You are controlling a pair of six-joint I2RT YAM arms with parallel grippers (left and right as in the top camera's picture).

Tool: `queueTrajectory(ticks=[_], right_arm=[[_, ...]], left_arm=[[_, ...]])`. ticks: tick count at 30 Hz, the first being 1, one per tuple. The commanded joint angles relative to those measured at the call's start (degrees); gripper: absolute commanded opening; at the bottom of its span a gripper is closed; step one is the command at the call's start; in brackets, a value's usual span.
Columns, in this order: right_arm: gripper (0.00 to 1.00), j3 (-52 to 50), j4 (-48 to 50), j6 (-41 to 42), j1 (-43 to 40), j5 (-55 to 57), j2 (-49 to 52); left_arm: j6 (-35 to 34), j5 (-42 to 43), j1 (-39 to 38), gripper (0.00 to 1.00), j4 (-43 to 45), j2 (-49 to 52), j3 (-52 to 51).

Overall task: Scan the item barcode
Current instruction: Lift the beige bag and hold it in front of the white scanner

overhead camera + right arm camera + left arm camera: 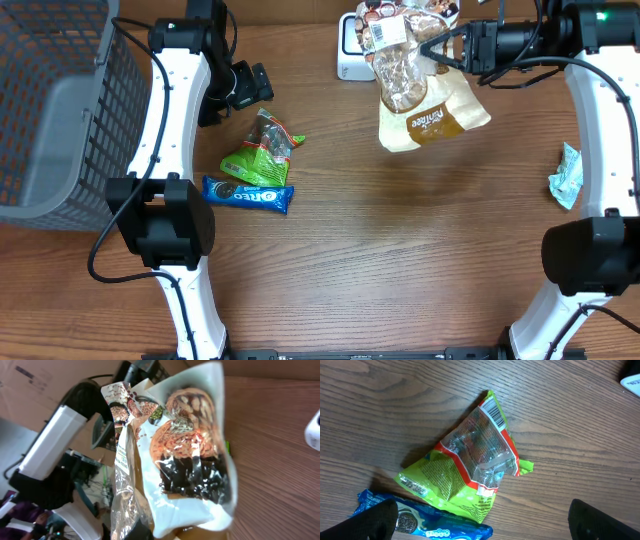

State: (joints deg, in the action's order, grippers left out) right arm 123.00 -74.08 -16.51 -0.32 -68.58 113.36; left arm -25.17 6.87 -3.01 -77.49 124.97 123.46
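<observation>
- Oreo pack (247,194): blue, "OREO" legible, flat on the table (350,250).
- Green packet (262,150): just beyond it, touching; barcode (492,410) faces up.
- Left fingers (600,520): spread wide above both packs, holding nothing.
- Snack bag (425,105): task item, pinched at its side by the right fingers (445,45), hanging over the white scanner (348,60); lettering only partly legible.
- Step, judged: presenting the bag to the scanner; the next move calls for turning the bag's coded face toward it.

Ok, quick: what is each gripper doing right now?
Left gripper: open, holding nothing.
Right gripper: closed on the bag.
</observation>
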Motion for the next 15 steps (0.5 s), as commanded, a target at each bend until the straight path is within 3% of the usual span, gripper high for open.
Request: queueTrajectory(ticks=[1, 7, 15], right_arm=[[0.04, 1.57, 0.63, 0.72, 1.07, 4.76, -2.14], [0.04, 1.57, 1.92, 8.57, 5.73, 37.27, -2.14], [0.04, 1.14, 7.74, 15.30, 17.79, 77.88, -2.01]], left_arm=[[0.31, 0.22, -0.44, 1.00, 0.20, 0.35, 0.39], [0.31, 0.22, -0.44, 1.00, 0.20, 0.35, 0.39], [0.31, 0.22, -0.44, 1.00, 0.20, 0.35, 0.39]])
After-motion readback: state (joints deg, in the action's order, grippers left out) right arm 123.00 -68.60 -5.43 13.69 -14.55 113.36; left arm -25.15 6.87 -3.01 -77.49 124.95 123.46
